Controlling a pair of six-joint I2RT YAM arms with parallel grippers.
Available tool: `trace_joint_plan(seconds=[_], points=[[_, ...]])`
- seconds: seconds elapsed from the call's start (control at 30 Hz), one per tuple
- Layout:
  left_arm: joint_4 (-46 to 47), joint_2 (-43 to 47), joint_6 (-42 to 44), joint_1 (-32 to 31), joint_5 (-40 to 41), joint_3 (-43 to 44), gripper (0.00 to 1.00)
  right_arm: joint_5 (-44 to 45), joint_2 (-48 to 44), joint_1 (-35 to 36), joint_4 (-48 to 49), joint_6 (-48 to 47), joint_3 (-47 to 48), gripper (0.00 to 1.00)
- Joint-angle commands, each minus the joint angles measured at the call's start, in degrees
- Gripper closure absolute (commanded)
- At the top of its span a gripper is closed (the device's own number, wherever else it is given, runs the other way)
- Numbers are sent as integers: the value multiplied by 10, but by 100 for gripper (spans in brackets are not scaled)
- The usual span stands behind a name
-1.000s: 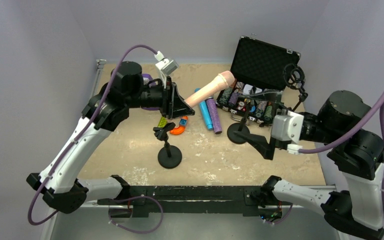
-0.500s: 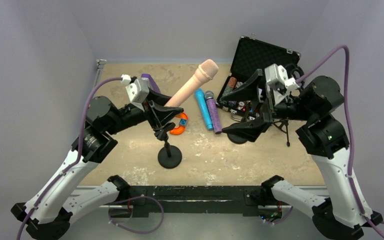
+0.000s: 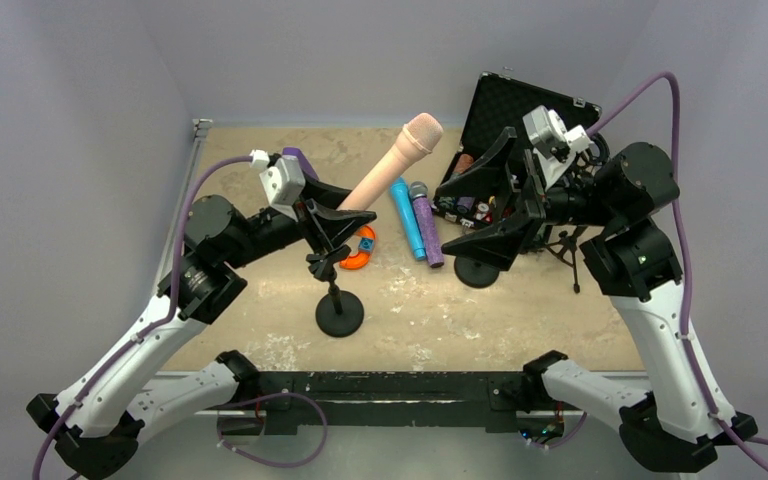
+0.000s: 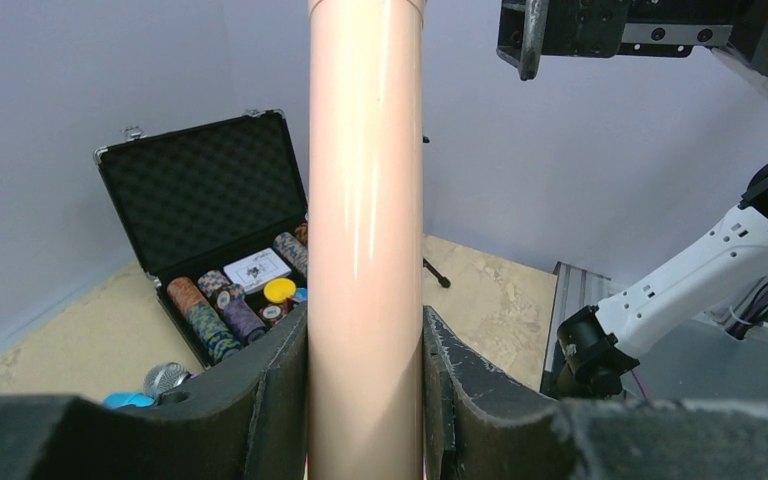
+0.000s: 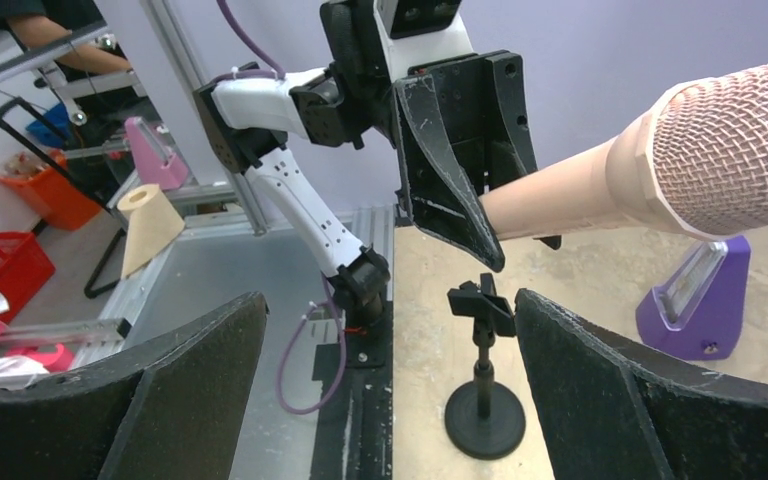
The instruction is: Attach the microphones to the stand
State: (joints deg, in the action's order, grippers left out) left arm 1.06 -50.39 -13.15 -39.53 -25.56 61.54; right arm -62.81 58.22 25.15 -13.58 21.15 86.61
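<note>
My left gripper (image 3: pixel 335 222) is shut on the handle of the pale pink-beige microphone (image 3: pixel 385 170), which tilts up to the right with its head high. In the left wrist view the handle (image 4: pixel 365 250) fills the gap between the pads. Just below stands a black stand (image 3: pixel 338 300); its clip (image 5: pixel 480 303) sits a little under the left fingers (image 5: pixel 460 150) and holds nothing. The blue microphone (image 3: pixel 407 220) and the glittery purple microphone (image 3: pixel 426 228) lie side by side on the table. My right gripper (image 3: pixel 455 215) hovers open over a second stand base (image 3: pixel 476 270), holding nothing.
An open black case (image 3: pixel 520 120) of poker chips stands at the back right, with a small tripod stand (image 3: pixel 570 245) beside it. An orange object (image 3: pixel 358 258) lies by the first stand. A purple metronome (image 5: pixel 700 295) stands at the back left.
My left arm turned nearly in place, keeping the pink microphone above the stand's clip. My right arm moved a little at the same height and turned its open jaws toward the left.
</note>
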Motion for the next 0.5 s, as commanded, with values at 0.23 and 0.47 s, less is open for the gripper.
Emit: trace_joint_plan(seconds=[0.23,0.47], points=[[122,-36,-43,-7,12,0,100,65,44,-4,61,132,25,2],[142,-64,-60,-23,16,15,100,137,81,-2,75,173,47,3]])
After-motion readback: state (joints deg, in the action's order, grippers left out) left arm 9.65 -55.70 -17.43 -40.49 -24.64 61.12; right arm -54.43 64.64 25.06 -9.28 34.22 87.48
